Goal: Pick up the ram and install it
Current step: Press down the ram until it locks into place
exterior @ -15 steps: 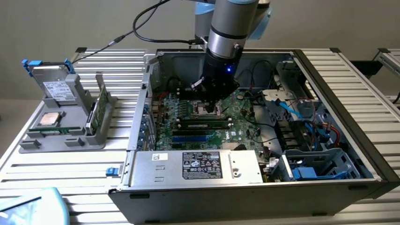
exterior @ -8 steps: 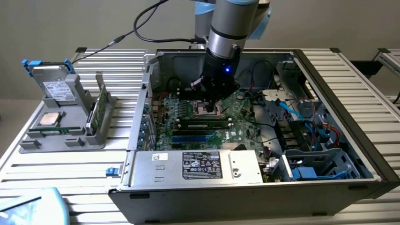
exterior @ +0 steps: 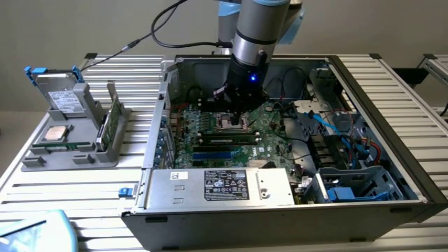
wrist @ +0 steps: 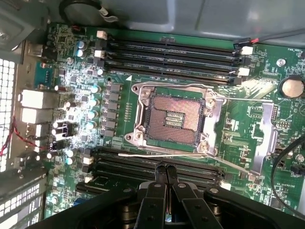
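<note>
Here, in the exterior view, an open computer case (exterior: 392, 152) is seen lying on a slatted metal table (exterior: 70, 210), with the arm reaching down into it. The gripper (exterior: 234, 116) is held low over the motherboard (exterior: 266, 139), just above the empty processor socket (exterior: 231, 122). The ram (exterior: 112, 118), a green stick, is seen standing on edge in a grey holder (exterior: 42, 157) on the exterior view's left, well apart from the gripper. Beside it in the holder, a square silver processor (exterior: 56, 133) lies flat, and a grey drive with blue tabs (exterior: 60, 92) is propped behind. A labelled power supply (exterior: 224, 186) sits at the case's near edge; its writing cannot be read.

In the wrist view, the gripper (wrist: 166, 168) is shown with its two black fingers pressed together, nothing held between them. The tips are positioned over the black memory slots (wrist: 152, 164) beside the open socket (wrist: 174, 117). A second bank of slots (wrist: 167, 59) lies beyond the socket, and a coin battery (wrist: 291, 87) is seen nearby. Board markings are too small to read.
</note>
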Robot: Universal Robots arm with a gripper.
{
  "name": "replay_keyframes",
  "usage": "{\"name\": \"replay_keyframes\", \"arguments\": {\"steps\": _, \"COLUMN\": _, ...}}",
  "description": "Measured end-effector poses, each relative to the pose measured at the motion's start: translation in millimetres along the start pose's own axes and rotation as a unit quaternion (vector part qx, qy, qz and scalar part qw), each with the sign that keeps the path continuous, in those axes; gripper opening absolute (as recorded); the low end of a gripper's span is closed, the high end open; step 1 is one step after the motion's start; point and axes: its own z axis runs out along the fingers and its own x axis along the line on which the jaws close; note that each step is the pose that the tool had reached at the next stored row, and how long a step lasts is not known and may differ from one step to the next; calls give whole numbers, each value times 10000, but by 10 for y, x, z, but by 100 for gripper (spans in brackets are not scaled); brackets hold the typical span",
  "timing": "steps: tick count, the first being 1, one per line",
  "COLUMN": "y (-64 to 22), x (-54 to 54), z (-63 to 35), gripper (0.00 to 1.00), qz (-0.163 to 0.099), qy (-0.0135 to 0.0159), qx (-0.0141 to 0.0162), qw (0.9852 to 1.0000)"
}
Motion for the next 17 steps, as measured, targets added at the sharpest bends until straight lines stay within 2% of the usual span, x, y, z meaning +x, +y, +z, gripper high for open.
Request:
{"name": "replay_keyframes", "arguments": {"steps": 3, "y": 1, "x": 0, "z": 0, "gripper": 10, "qz": 117, "qy": -45, "qx": -9, "qw": 9999}}
{"name": "replay_keyframes", "arguments": {"steps": 10, "y": 8, "x": 0, "z": 0, "gripper": 10, "qz": 336, "qy": -201, "qx": -19, "qw": 9992}}
{"name": "replay_keyframes", "arguments": {"steps": 17, "y": 13, "x": -1, "z": 1, "gripper": 10, "qz": 564, "qy": -350, "qx": -31, "qw": 9978}}
